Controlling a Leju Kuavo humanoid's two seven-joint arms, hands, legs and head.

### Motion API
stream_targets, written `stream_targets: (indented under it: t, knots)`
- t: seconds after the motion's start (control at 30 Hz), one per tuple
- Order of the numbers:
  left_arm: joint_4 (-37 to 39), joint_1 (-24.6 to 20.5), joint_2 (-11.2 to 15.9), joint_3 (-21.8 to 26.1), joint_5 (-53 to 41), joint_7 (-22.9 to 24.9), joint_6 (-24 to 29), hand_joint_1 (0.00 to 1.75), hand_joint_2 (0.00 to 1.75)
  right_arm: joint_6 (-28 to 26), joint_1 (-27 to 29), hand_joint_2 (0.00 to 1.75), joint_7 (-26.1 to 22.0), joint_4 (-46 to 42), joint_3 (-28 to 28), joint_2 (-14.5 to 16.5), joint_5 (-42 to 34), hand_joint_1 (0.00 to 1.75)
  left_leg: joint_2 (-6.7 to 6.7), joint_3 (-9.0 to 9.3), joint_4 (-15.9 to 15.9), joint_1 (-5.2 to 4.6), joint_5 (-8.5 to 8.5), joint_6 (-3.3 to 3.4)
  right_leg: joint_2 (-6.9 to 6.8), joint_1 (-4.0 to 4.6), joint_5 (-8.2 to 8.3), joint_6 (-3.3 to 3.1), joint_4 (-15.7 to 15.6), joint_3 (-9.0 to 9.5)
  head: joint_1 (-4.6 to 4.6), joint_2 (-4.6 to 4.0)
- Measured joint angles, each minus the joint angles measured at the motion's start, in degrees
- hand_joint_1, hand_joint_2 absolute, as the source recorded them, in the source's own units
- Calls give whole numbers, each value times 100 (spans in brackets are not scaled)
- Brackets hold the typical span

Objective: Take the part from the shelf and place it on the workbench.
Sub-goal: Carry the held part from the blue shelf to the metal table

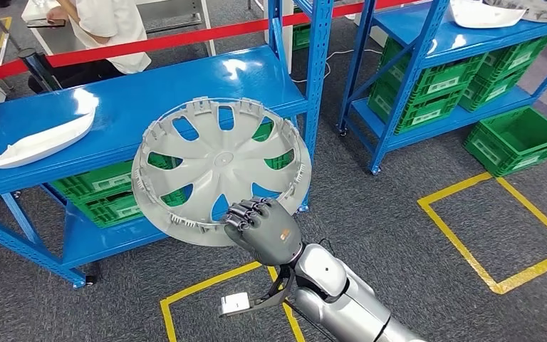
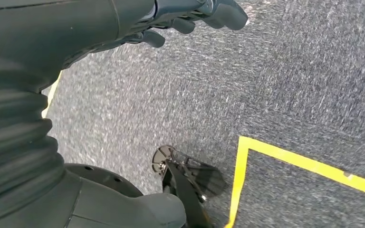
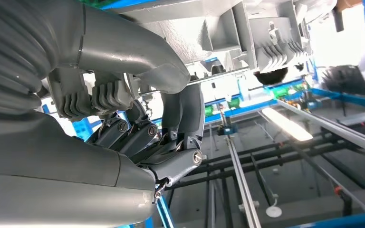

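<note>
Right hand (image 3: pixel 138 123) grips part (image 3: pixel 247 33) (rim).

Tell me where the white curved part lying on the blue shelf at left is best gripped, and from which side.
Probably around the narrow middle of the white curved part, coming from above at the shelf's front edge. It lies flat and long on the blue shelf, tapering to thin ends, so the middle looks better balanced. The right robot hand already holds the wheel cover by its rim; the left robot hand hangs free.
</note>
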Motion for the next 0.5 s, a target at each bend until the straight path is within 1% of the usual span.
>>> stream_targets:
  t: [0.03, 0.07, 0.1, 0.13, 0.17, 0.2, 0.23, 0.27, 0.3, 0.33, 0.37, 0.4, 0.43, 0.47, 0.5]
  knots:
    - [0, 0, 1, -3, -40, -6, -4, 0, 175, 16, 38, 175, 13, -52, -23, -1, 27, 175, -129, 302, -415, 2, -18, 34, 40, -1, 51, 28, 2, -50, 8, 0]
    - [1, 1, 1, -7, -79, -9, -15, 0, 175, 31, 72, 175, 28, -108, -49, -2, 53, 175, -240, 532, -769, -5, -92, 60, 82, -6, 104, 62, 3, -91, 22, 0]
    - [1, 3, 1, -9, -113, -13, -31, 0, 175, 42, 104, 175, 41, -164, -75, -4, 76, 175, -307, 665, -994, -18, -180, 85, 126, -14, 155, 101, -3, -121, 39, 0]
    - [1, 6, 2, -10, -142, -18, -52, 0, 175, 51, 141, 175, 55, -222, -103, -9, 95, 175, -289, 714, -1091, -38, -211, 108, 180, -21, 210, 150, -22, -144, 56, 1]
    - [1, 9, 2, -12, -163, -25, -78, 0, 175, 58, 185, 175, 69, -275, -130, -18, 116, 175, -222, 706, -1127, -42, -193, 147, 230, -35, 260, 196, -41, -161, 64, 1]
    - [1, 10, 2, -15, -180, -37, -102, 0, 175, 65, 233, 175, 82, -324, -156, -31, 131, 175, -146, 700, -1149, -39, -155, 197, 223, -42, 260, 230, -30, -187, 67, 1]
    - [1, 11, 2, -24, -195, -51, -123, 0, 175, 73, 274, 175, 93, -367, -179, -45, 144, 175, -69, 690, -1172, -31, -114, 251, 173, -44, 183, 258, 68, -245, 82, 0]
    - [1, 12, 2, -36, -209, -64, -144, 0, 175, 80, 304, 175, 100, -403, -200, -60, 153, 175, 12, 672, -1191, -19, -76, 296, 94, -41, 25, 275, 295, -353, 103, 0]
    - [0, 15, 3, -48, -219, -74, -158, 0, 175, 87, 326, 175, 103, -430, -216, -72, 157, 175, 92, 644, -1191, -26, -54, 323, 6, -36, -187, 288, 629, -497, 125, 0]
    - [0, 21, 3, -58, -225, -81, -172, 0, 175, 97, 343, 175, 104, -451, -225, -81, 162, 175, 170, 611, -1183, -33, -38, 339, -40, -34, -396, 305, 1021, -653, 146, -1]
    - [0, 29, 4, -64, -228, -87, -184, 0, 175, 115, 358, 175, 110, -466, -232, -92, 176, 175, 249, 579, -1172, -40, -26, 344, -58, -34, -541, 320, 1356, -771, 152, 0]
    - [0, 34, 3, -69, -228, -95, -191, 0, 175, 139, 372, 175, 123, -475, -234, -100, 199, 175, 327, 550, -1156, -45, -17, 343, -69, -34, -590, 329, 1524, -799, 154, 0]
    - [0, 37, 3, -77, -228, -101, -198, 0, 175, 168, 386, 175, 144, -480, -234, -107, 227, 175, 402, 525, -1137, -47, -13, 339, -87, -34, -549, 331, 1485, -714, 157, 0]
    - [0, 36, 0, -84, -227, -103, -204, 0, 175, 196, 395, 175, 166, -483, -235, -113, 257, 175, 474, 504, -1113, -47, -13, 332, -131, -33, -430, 326, 1210, -503, 164, 1]
    - [0, 32, -3, -91, -224, -103, -209, 0, 175, 215, 398, 175, 184, -486, -234, -115, 280, 175, 538, 490, -1085, -51, -19, 319, -237, -28, -309, 310, 804, -228, 176, 1]
